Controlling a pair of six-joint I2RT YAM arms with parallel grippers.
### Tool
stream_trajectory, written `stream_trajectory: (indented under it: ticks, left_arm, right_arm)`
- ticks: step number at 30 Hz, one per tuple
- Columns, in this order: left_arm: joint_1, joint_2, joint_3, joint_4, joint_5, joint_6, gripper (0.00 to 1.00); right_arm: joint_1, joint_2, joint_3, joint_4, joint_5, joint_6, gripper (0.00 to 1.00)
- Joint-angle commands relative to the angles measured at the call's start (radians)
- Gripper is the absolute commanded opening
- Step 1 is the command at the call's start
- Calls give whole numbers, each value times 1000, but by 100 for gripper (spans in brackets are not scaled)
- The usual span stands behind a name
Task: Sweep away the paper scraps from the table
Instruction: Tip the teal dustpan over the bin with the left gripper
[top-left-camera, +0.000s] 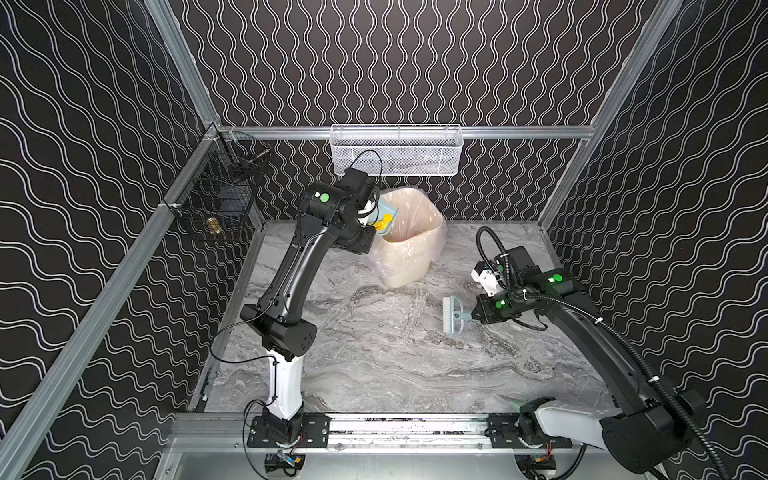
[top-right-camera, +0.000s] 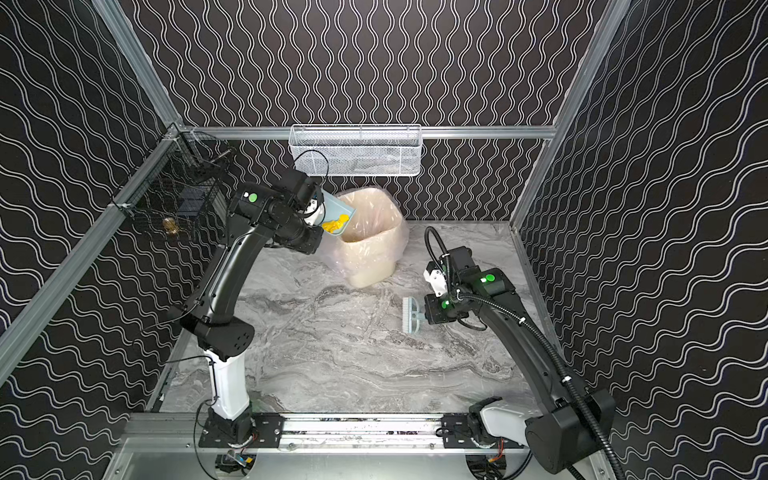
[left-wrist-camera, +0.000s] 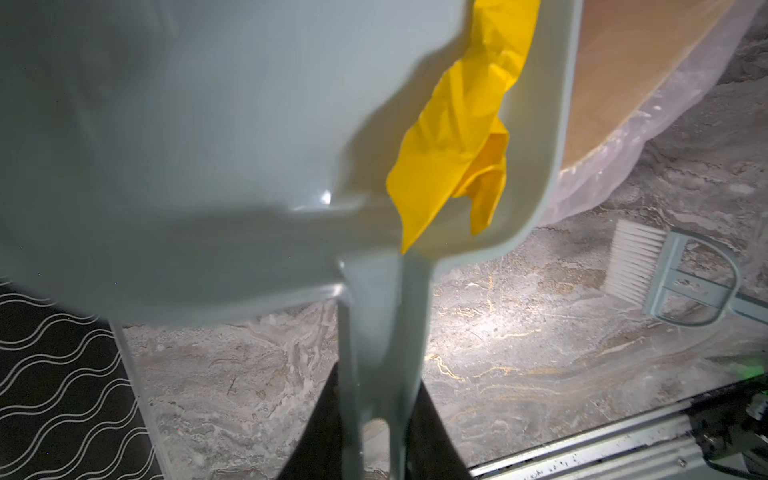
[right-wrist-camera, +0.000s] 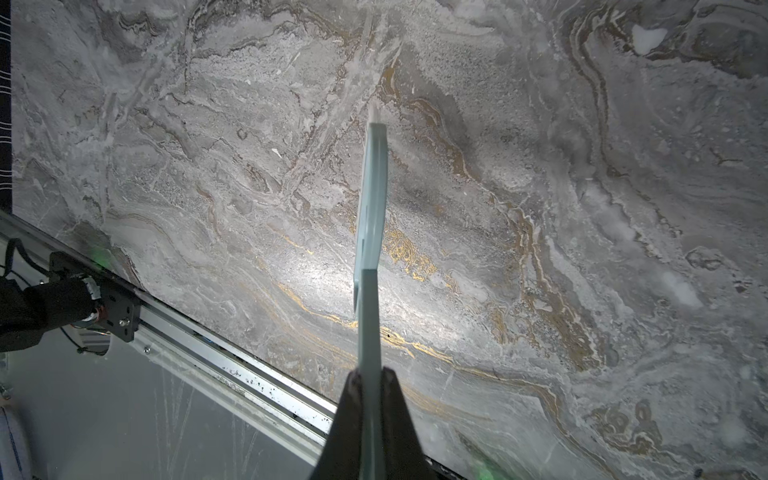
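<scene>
Table (top-left-camera: 374, 365) reads bare in both top views; the only scraps (top-right-camera: 336, 224) seen are yellow, lodged against the dustpan (top-right-camera: 337, 207) wall. Step: dumping. Left fingers (left-wrist-camera: 436, 440) clamp the pan handle, pan tilted over bin (top-right-camera: 370, 257). Right fingers (right-wrist-camera: 395, 415) closed on brush (top-left-camera: 453, 316) handle, idle mid-table. Next: tilt steeper toward pan mouth, keep it over the liner

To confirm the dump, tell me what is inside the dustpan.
Yellow paper scraps lie bunched against a side wall of the dustpan. No other colour shows; the pan's far end runs out of the left wrist view.
</scene>
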Motion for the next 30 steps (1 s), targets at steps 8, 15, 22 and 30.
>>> stream_trajectory:
  ticks: [8,15,22,30]
  left_arm:
    - [-58,53,53,-77,-190,46,0]
    - [-82,87,90,-76,-293,134,0]
    - [-114,93,88,-61,-411,197,0]
    - [-175,82,28,-74,-608,246,0]
  right_arm:
    - [0,-10,-25,29,-44,12,0]
    - [0,-10,-30,30,-53,12,0]
    - [0,-8,-33,32,-63,12,0]
    - [0,-3,-30,35,-76,2,0]
